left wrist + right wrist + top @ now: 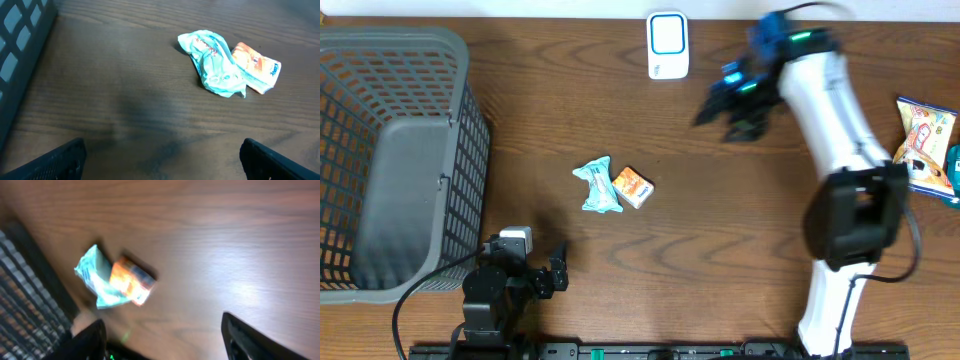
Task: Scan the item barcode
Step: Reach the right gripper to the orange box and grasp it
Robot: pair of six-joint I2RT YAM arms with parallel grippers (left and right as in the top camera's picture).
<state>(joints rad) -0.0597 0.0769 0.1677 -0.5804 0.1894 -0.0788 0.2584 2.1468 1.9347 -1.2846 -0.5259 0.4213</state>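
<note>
Overhead view, clock directions taken from table (740, 250) centre.

- Items: teal packet (597, 187) and orange packet (633, 187) lie flat near centre, a little toward 9 o'clock. They touch, orange on the 3 o'clock side. Cannot tell which one is meant for scanning. No barcode legible in any view.
- Scanner (668, 45): at 12 o'clock, far edge, well apart from the packets.
- Right claw (162, 325): at about 1 o'clock, just beside the scanner and blurred overhead. Wrist view shows its fingers spread wide with only bare wood between them; it grips nothing.
- Left claw (162, 155): at 7 o'clock, fully spread and empty, facing the packets from near the basket (390, 160).
- Snack bags (925, 140): at 3 o'clock, table edge.

Judgement: the pick-up step is in hand, and nothing has been presented to the scanner. The next move calls for a claw to come down over one packet. It must part that packet from its neighbour, close on it, and carry it to 12 o'clock. The barcode face then has to be turned to the scanner window. The teal wrapper looks crumpled, so the code may need flattening.
</note>
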